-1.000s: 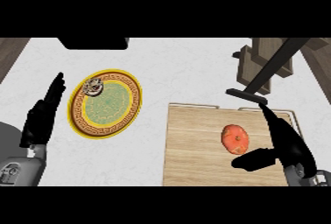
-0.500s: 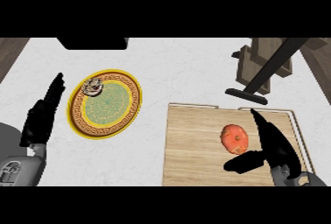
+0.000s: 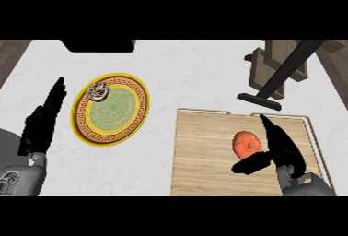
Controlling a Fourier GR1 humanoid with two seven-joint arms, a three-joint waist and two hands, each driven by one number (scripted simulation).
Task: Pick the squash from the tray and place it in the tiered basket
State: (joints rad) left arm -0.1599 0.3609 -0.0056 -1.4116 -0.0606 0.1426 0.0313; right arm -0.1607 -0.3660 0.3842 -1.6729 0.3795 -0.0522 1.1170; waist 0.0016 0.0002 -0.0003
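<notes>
An orange-red squash [image 3: 246, 143] lies on the wooden tray [image 3: 204, 161] at the lower right of the counter. My right hand [image 3: 280, 146] stands just right of the squash, fingers straight and pointing away from me, thumb [image 3: 252, 165] stretched out below the squash; it is open and holds nothing. My left hand [image 3: 42, 120] rests open at the left edge, fingers up, beside the plate. The tiered basket [image 3: 282, 64] shows at the upper right as wooden shelves on a dark slanted post with a black foot.
A yellow-rimmed green plate [image 3: 112, 108] sits left of the tray, with a small round pastry [image 3: 98, 91] on its far edge. A dark object [image 3: 98, 45] lies at the counter's far edge. Bare white counter lies between plate and basket.
My right hand has slid left, closing in beside the squash, with the thumb now under it. The squash and my left hand have not moved.
</notes>
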